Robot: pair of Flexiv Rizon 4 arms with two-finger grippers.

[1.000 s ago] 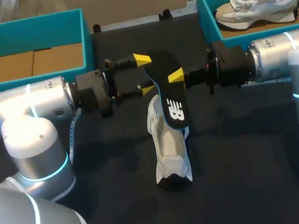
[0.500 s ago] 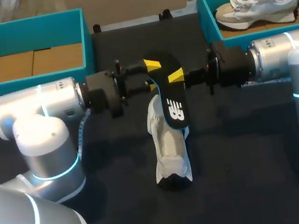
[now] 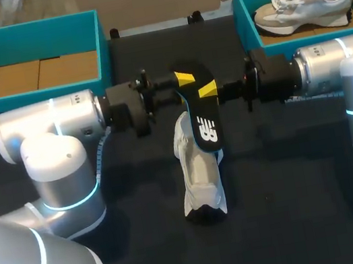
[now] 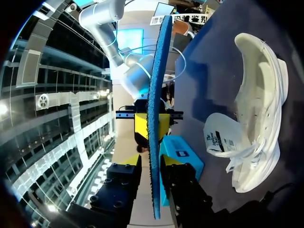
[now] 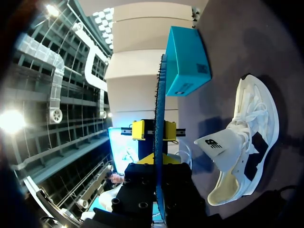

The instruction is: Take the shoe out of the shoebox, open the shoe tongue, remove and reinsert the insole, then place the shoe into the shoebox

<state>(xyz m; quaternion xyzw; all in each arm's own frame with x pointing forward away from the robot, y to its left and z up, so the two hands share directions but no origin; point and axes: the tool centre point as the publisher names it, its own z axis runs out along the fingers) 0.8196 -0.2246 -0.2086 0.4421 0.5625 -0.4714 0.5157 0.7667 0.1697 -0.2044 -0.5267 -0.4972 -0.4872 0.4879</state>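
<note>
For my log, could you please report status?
Right gripper shut on insole. Left gripper open, straddling it. Shoe on table. Nothing obstructing.

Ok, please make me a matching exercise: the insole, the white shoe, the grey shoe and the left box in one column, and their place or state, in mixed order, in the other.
Column one
1 insole
2 white shoe
3 grey shoe
4 left box

Column two
A inside the right box
B gripped by the right end effector
C no shoe inside
D lying on the table

Pairs: 1-B, 2-D, 3-A, 4-C.
</note>
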